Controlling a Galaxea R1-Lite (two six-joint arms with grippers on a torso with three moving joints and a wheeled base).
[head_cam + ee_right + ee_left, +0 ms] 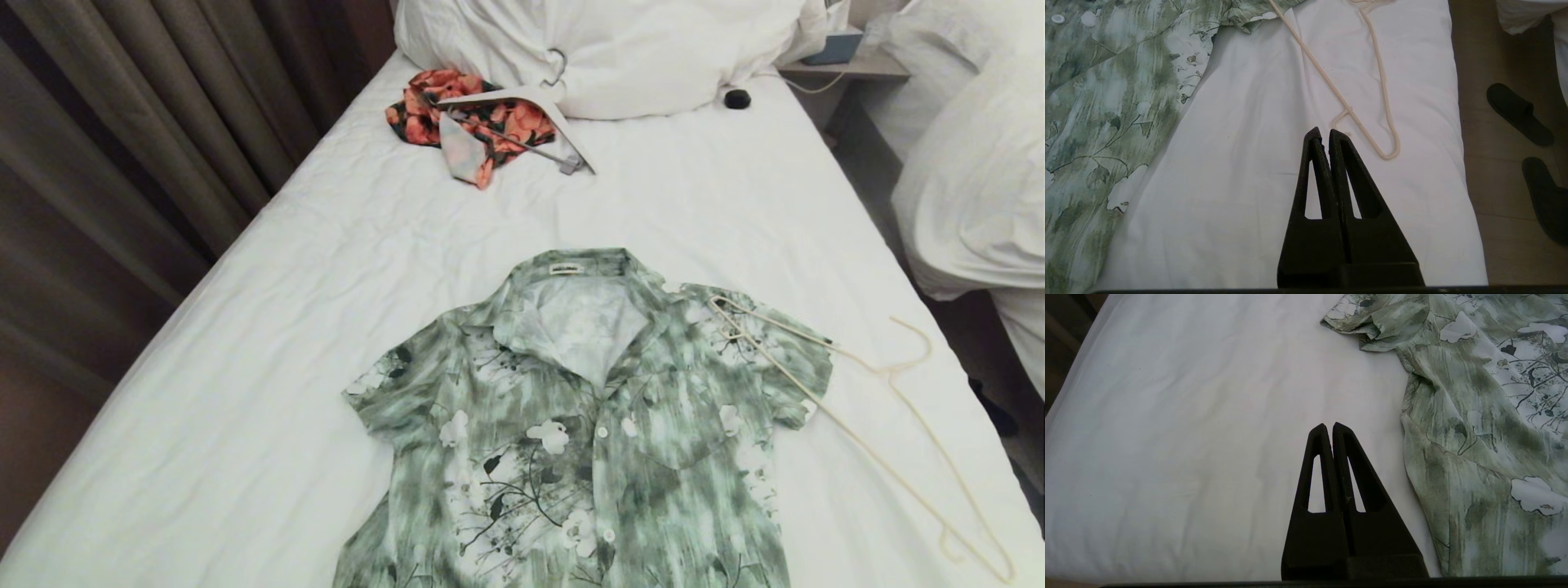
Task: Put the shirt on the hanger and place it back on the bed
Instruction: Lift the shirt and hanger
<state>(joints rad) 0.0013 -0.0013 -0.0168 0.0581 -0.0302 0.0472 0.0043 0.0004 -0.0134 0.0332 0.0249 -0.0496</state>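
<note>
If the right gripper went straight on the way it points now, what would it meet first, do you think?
Most likely the hanger: the shut right gripper points at its near end, which lies on the bed sheet just ahead. Depth is unclear, so the fingertips might touch the sheet first.

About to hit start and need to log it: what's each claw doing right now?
Left claw: closed, holding nothing, above the bed.
Right claw: closed, holding nothing, near the hanger.

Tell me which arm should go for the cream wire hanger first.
Right, probably. The hanger lies on the bed just ahead of the shut right gripper, while the shut left gripper faces bare sheet beside the shirt, on its far side.
</note>
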